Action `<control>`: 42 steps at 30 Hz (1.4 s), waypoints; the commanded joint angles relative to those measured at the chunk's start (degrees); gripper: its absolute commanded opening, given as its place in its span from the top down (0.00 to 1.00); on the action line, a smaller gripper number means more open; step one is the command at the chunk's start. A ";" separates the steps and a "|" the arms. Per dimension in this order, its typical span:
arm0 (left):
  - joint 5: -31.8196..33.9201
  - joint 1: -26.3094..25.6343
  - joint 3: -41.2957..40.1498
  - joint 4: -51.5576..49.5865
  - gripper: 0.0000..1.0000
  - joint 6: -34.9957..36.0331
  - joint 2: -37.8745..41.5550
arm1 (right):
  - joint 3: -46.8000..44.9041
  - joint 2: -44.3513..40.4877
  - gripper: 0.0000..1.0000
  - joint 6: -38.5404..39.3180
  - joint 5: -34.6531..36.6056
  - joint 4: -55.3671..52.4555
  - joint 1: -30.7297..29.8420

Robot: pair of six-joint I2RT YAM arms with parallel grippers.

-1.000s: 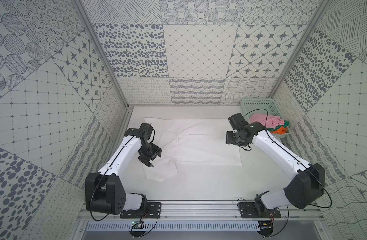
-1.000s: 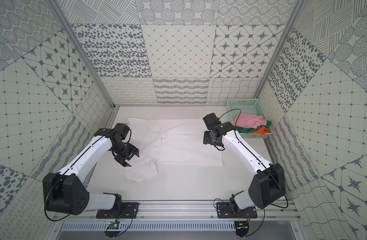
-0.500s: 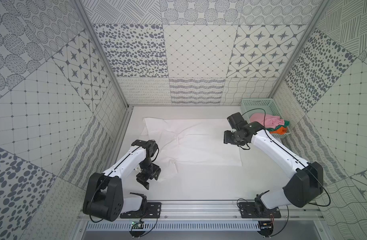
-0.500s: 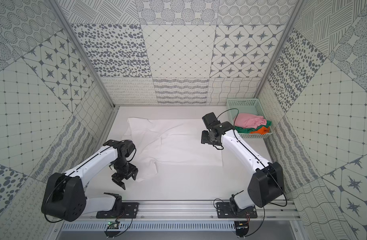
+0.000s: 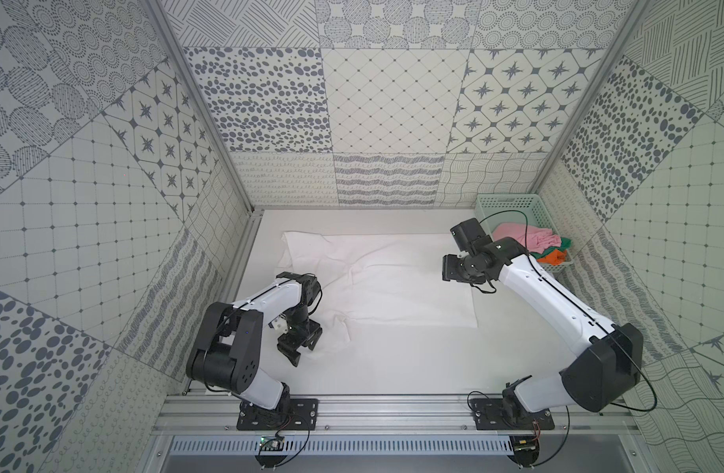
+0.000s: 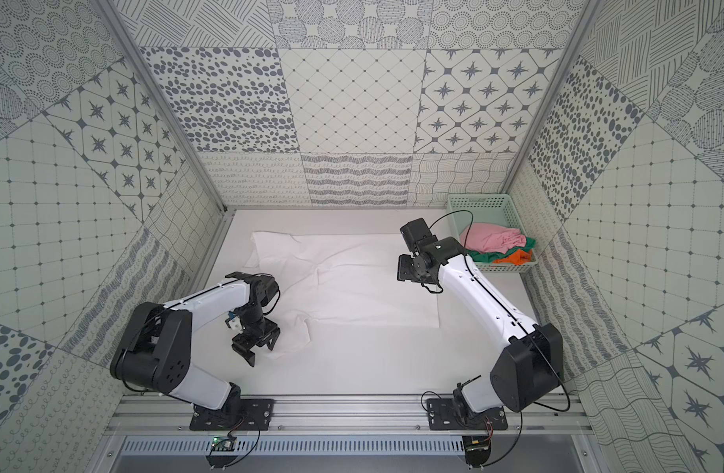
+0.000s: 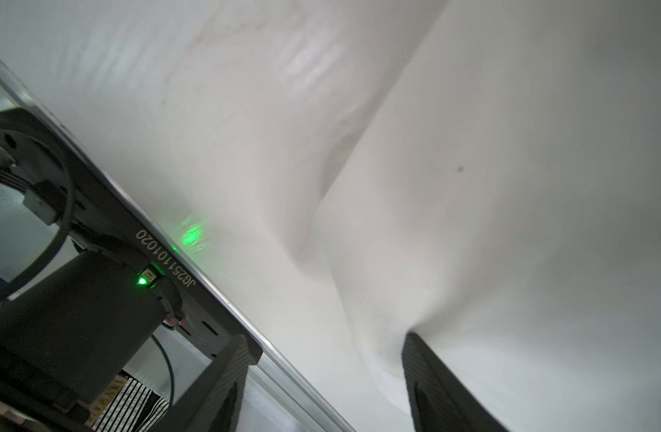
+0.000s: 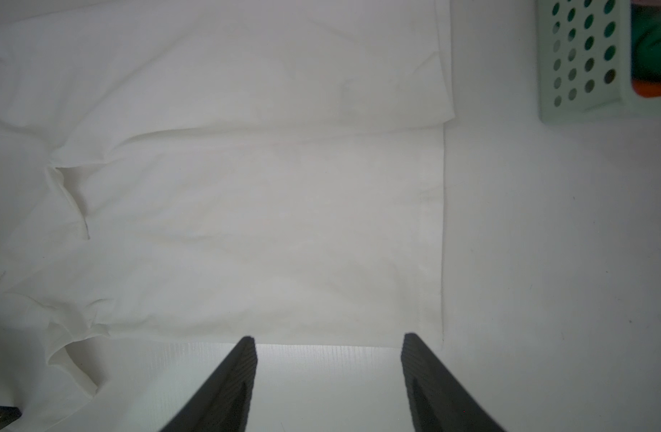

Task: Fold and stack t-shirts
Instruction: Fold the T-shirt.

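Observation:
A white t-shirt [image 5: 393,278] [image 6: 360,278] lies spread flat on the table in both top views, and its body fills the right wrist view [image 8: 246,205]. My left gripper [image 5: 303,353] [image 6: 262,354] [image 7: 325,355] hangs open at the shirt's front-left sleeve; a cloth fold [image 7: 359,224] runs up to one finger [image 7: 426,374]. Over the shirt's right hem, my right gripper [image 5: 450,268] [image 6: 405,268] [image 8: 329,340] is open and holds nothing. Pink [image 5: 520,239] [image 6: 491,239], green [image 5: 544,254] [image 6: 487,256] and orange [image 5: 555,258] [image 6: 518,257] t-shirts lie bunched in the basket.
The mint-green perforated basket [image 5: 506,200] [image 6: 475,200] [image 8: 579,74] stands in the back right corner. Patterned walls close in three sides. An aluminium rail [image 5: 393,409] with both arm bases runs along the front edge.
My left arm has come down to the shirt's front-left sleeve, toward the front of the table, staying open. The right gripper has barely moved over the hem.

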State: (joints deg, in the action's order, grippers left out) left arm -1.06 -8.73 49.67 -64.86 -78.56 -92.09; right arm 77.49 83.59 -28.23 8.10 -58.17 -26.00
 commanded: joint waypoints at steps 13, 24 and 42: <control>-0.64 -1.81 -0.77 3.88 0.99 -1.41 -4.73 | 3.82 0.92 0.35 2.73 2.73 -1.33 0.74; 1.32 -1.81 14.06 -3.64 1.00 1.79 -5.29 | -5.96 5.29 0.35 -4.53 -2.09 -1.76 0.89; 2.29 -1.81 24.99 -10.98 1.00 8.24 -13.60 | -24.56 -0.43 0.25 -24.59 -12.92 3.46 9.77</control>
State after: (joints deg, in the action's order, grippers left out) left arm -0.58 -10.44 72.12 -70.06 -74.24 -103.63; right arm 55.02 86.94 -45.67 -1.04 -58.35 -16.23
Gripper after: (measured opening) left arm 0.025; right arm 0.754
